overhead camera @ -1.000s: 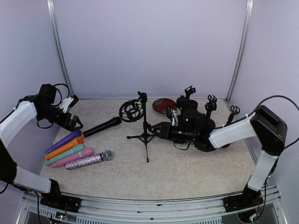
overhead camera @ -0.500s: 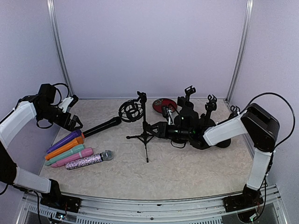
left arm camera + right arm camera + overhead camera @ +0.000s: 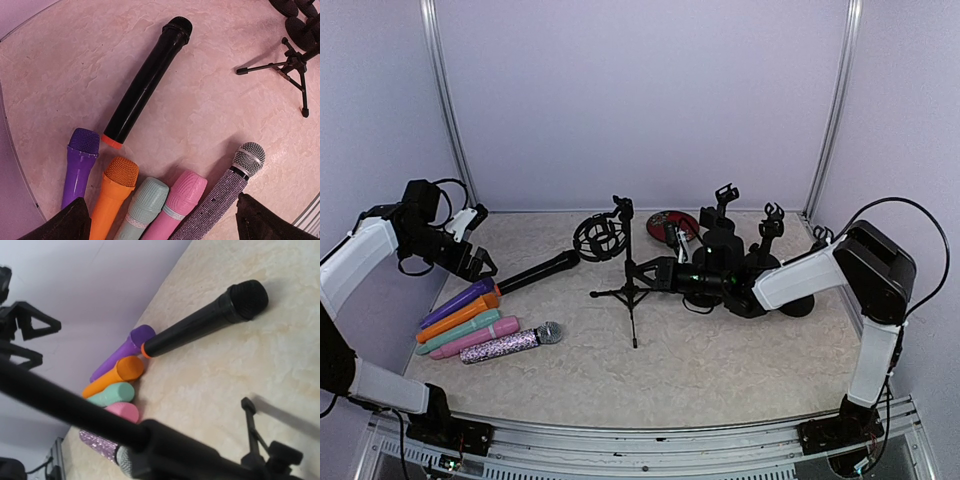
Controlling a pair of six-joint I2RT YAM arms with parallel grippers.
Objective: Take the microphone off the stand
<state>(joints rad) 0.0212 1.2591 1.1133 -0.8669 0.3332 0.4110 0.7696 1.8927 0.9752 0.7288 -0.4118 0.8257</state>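
A black microphone [image 3: 540, 270] with an orange end lies flat on the table, apart from the black tripod stand [image 3: 628, 272]; it also shows in the left wrist view [image 3: 146, 82] and the right wrist view [image 3: 202, 322]. The stand's top clip [image 3: 623, 208] holds nothing. My left gripper [image 3: 480, 265] is open and empty, its fingertips [image 3: 65, 225] spread wide above the row of coloured microphones. My right gripper [image 3: 655, 277] is at the stand's pole [image 3: 75, 407], which fills the bottom of the right wrist view and hides the fingers.
A row of purple [image 3: 460, 298], orange [image 3: 458, 316], mint, pink and glittery [image 3: 510, 343] microphones lies front left. A round shock mount [image 3: 600, 238] is just left of the stand's pole; a red disc [image 3: 670, 225] and several clip stands [image 3: 770, 218] crowd the back right.
My right arm has shifted slightly left, closer onto the stand's pole. The left arm, the stand and the black microphone have not moved.
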